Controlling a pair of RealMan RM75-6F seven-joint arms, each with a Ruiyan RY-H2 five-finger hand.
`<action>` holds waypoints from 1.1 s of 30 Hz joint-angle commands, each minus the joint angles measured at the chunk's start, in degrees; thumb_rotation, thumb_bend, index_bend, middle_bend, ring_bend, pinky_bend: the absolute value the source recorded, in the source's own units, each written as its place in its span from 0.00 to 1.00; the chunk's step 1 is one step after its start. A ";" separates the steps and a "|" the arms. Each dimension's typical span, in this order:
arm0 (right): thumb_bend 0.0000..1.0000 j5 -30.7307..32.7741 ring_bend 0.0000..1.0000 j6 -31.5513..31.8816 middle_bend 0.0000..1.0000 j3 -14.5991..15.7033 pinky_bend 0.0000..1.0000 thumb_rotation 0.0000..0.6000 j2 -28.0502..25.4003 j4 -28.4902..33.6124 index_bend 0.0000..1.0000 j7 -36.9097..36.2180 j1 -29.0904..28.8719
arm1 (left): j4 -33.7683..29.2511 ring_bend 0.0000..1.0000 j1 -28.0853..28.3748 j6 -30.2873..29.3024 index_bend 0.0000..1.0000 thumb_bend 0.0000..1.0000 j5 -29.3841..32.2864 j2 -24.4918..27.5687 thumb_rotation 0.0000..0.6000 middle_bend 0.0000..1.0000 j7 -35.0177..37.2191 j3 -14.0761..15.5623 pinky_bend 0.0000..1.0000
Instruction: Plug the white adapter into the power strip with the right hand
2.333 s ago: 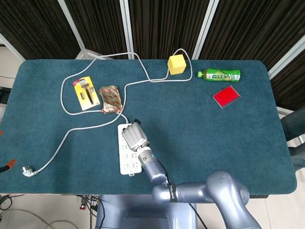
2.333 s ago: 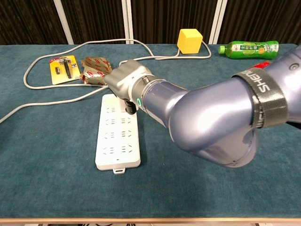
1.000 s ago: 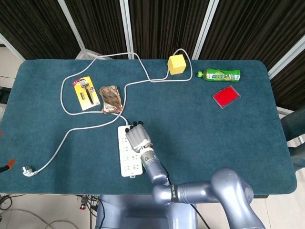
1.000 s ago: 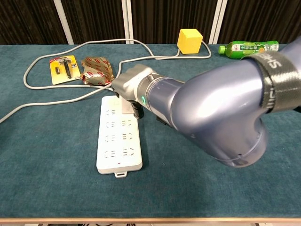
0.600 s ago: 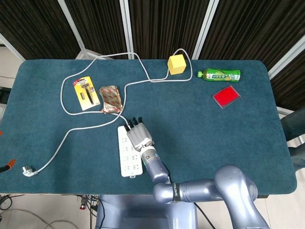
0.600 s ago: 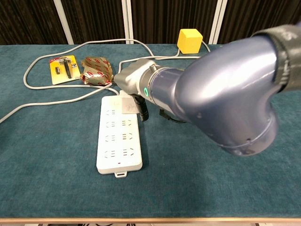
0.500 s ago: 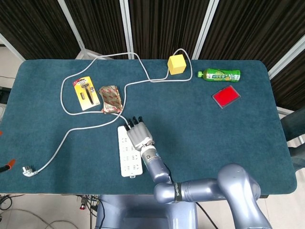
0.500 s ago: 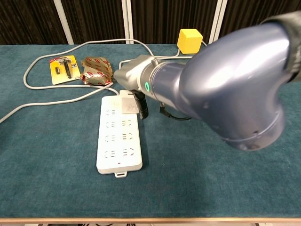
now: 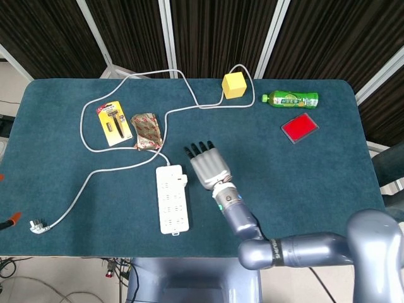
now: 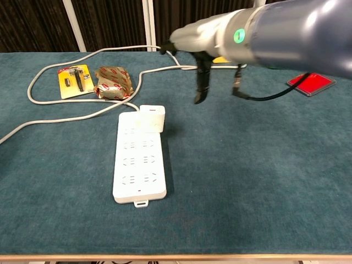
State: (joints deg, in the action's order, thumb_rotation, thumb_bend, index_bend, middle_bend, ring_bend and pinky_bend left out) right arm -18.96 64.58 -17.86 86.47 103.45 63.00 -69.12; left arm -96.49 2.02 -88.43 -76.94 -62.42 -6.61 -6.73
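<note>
The white adapter (image 10: 152, 118) stands on the far right corner of the white power strip (image 10: 138, 162), its body upright; from the head view the adapter (image 9: 179, 179) shows at the power strip's (image 9: 172, 201) right edge. My right hand (image 9: 209, 165) hovers to the right of the strip, fingers spread and holding nothing. From the chest view the right hand (image 10: 197, 47) is raised above the table, behind and right of the adapter, with a fingertip (image 10: 198, 97) hanging down. My left hand's fingertips show at the head view's left edge.
The strip's grey cable (image 9: 123, 168) loops across the table's left half to a plug (image 9: 38, 226). A razor pack (image 9: 113, 124), a snack packet (image 9: 146, 130), a yellow cube (image 9: 233, 85), a green bottle (image 9: 291, 98) and a red pad (image 9: 298, 128) lie further back.
My right hand has let go of the adapter, opened, lifted and moved right, away from the strip. The adapter stays standing on the strip's far right corner.
</note>
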 commanded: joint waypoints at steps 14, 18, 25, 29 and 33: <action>0.74 -5.04 0.77 0.63 0.85 3.84 0.77 1.00 -5.00 4.60 0.19 -6.94 3.20 | -0.03 0.00 -0.02 0.08 0.22 0.10 0.28 0.00 1.00 0.00 -0.04 -0.11 0.00; 0.79 -6.33 0.80 1.31 0.86 5.01 0.80 1.00 -5.06 6.01 0.20 -7.11 3.21 | -0.03 0.00 0.03 0.17 0.22 0.10 0.16 -0.02 1.00 0.00 -0.19 -0.03 0.00; 0.81 -4.87 0.83 -0.23 0.86 5.74 0.81 1.00 -5.18 8.28 0.20 -7.98 2.50 | -0.02 0.00 0.17 0.48 0.22 0.10 0.25 -0.14 1.00 0.00 -0.50 0.03 0.00; 0.81 -5.33 0.83 -0.52 0.86 5.91 0.81 1.00 -4.41 8.22 0.20 -8.74 1.91 | -0.02 0.00 0.21 0.53 0.22 0.10 0.27 -0.15 1.00 0.00 -0.58 0.02 0.00; 0.81 -5.62 0.83 -0.42 0.86 5.80 0.81 1.00 -3.17 7.72 0.20 -9.52 1.26 | 0.02 0.00 0.20 0.49 0.22 0.10 0.30 -0.16 1.00 0.00 -0.59 -0.01 0.00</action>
State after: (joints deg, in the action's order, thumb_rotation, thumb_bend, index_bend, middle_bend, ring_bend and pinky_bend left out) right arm -24.52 64.11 -12.04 82.99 111.37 53.64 -67.64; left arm -96.48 2.22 -87.94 -76.64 -62.58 -7.20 -6.74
